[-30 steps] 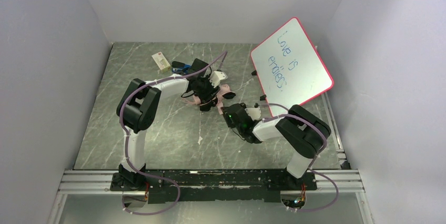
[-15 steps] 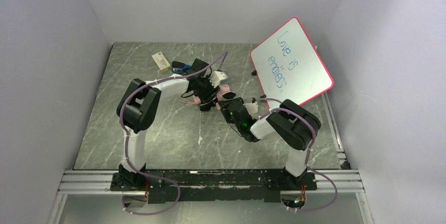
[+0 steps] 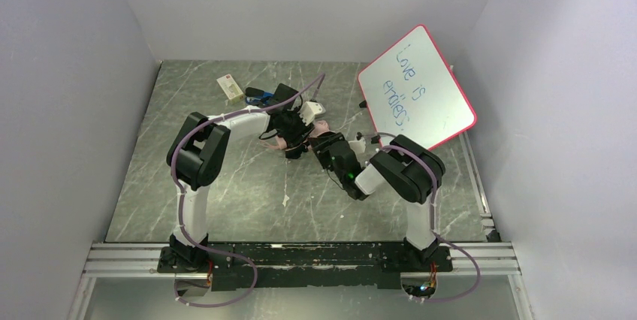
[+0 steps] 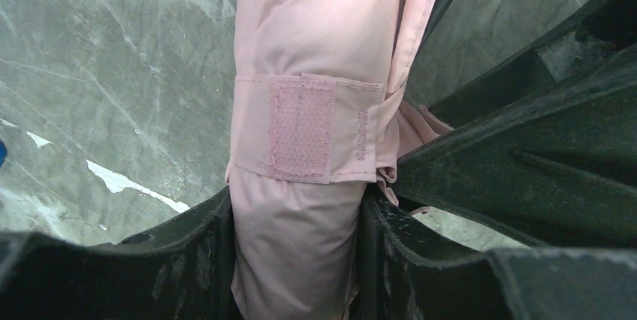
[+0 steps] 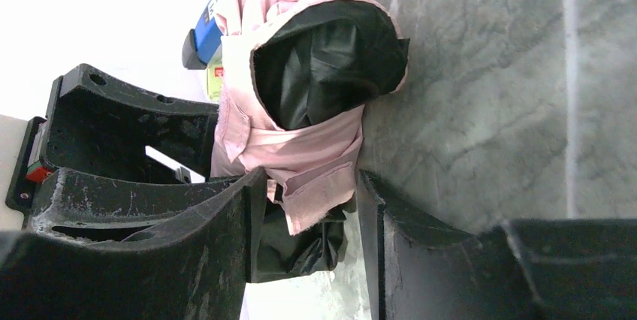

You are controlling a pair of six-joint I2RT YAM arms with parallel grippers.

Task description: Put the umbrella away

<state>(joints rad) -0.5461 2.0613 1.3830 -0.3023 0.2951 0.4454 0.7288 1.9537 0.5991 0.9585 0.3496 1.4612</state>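
The left end effector [image 4: 297, 222] squeezes the umbrella [image 4: 315, 42], a soft pink cloth roll with a rough, fuzzy strap patch [image 4: 300, 128]. The umbrella lies in the middle of the stone-look worktop [image 3: 225, 177], left of the whiteboard [image 3: 417, 87]. The right end effector [image 5: 312, 200] stands open around its other end, where crinkly black cloth bulges out. From above, both end effectors hide most of it. A second ago the right end effector was nearer and less open.
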